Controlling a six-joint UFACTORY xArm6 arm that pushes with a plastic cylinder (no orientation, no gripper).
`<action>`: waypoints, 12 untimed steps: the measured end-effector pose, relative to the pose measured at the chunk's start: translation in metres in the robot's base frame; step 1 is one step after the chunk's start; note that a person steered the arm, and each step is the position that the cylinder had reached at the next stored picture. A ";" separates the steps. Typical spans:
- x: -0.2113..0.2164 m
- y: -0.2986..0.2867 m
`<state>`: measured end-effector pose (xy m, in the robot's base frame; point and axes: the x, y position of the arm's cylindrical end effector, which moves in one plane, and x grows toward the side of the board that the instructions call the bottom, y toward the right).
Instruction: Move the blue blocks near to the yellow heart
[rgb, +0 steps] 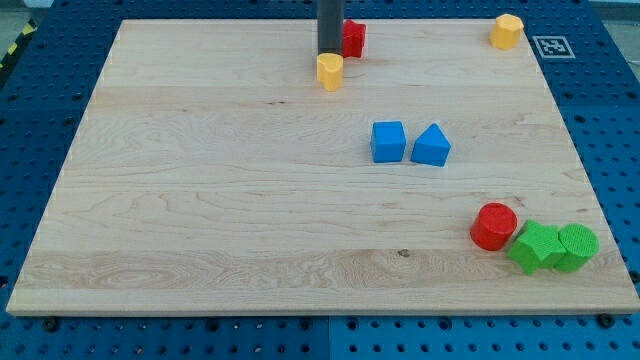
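Observation:
A blue cube (388, 141) and a blue triangular block (431, 146) sit side by side, almost touching, right of the board's middle. A small yellow block (329, 71), which looks like the heart, lies near the view's top centre. My tip (328, 52) is at the top edge of that yellow block, touching it or nearly so, and well up and left of the blue blocks. A second yellow block (507, 31), with flat sides, sits at the top right corner.
A red block (353, 38) sits just right of the rod, partly hidden by it. A red cylinder (494, 225), a green star-like block (535, 246) and a green cylinder (577, 246) cluster at the bottom right. The wooden board (200, 200) lies on a blue pegboard.

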<state>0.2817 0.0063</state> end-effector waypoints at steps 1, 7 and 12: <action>0.027 -0.002; 0.173 0.162; 0.162 0.034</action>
<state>0.4434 0.0407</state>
